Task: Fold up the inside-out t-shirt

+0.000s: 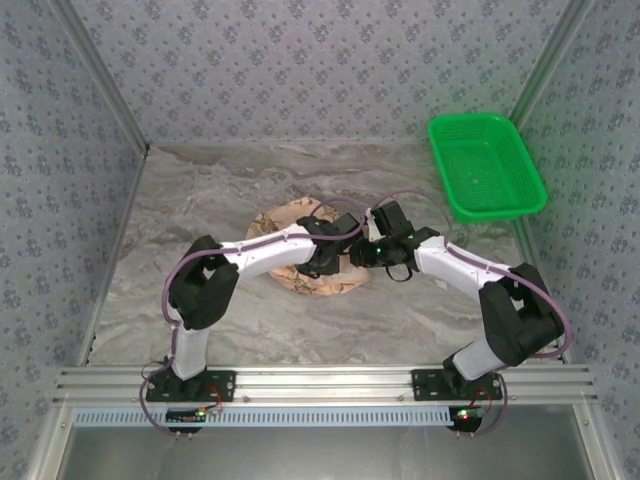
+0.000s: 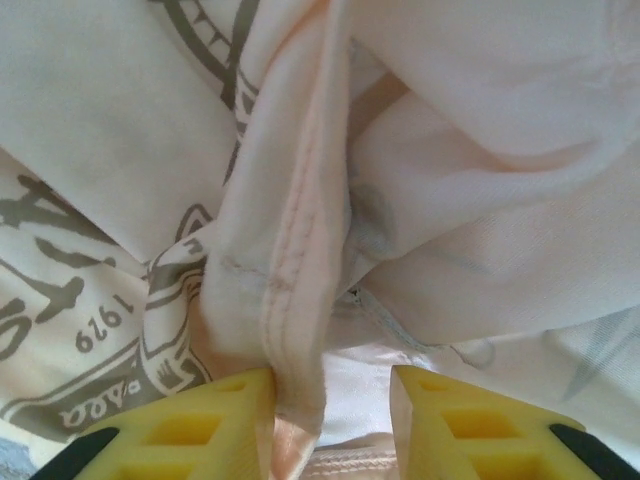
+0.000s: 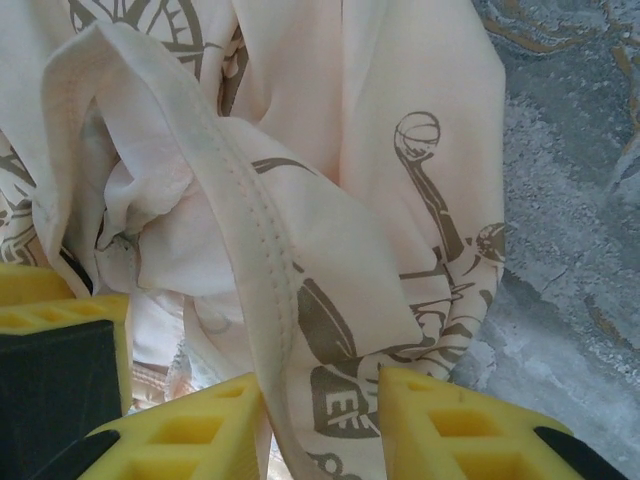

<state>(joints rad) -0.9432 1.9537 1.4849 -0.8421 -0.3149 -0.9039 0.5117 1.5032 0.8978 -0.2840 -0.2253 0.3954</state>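
From overhead I see the marbled table (image 1: 200, 200), with a green basket (image 1: 487, 165) at its 2 o'clock corner. The inside-out t-shirt (image 1: 287, 214) lies bunched near the centre, both arms meeting over its 4 o'clock edge. On my left wrist feed the left gripper (image 2: 330, 385) has its jaws spread astride a stitched hem that touches the 9 o'clock finger only. On the right wrist feed the right gripper (image 3: 322, 385) has hem and printed cloth between its parted jaws. I cannot tell whether they pinch.
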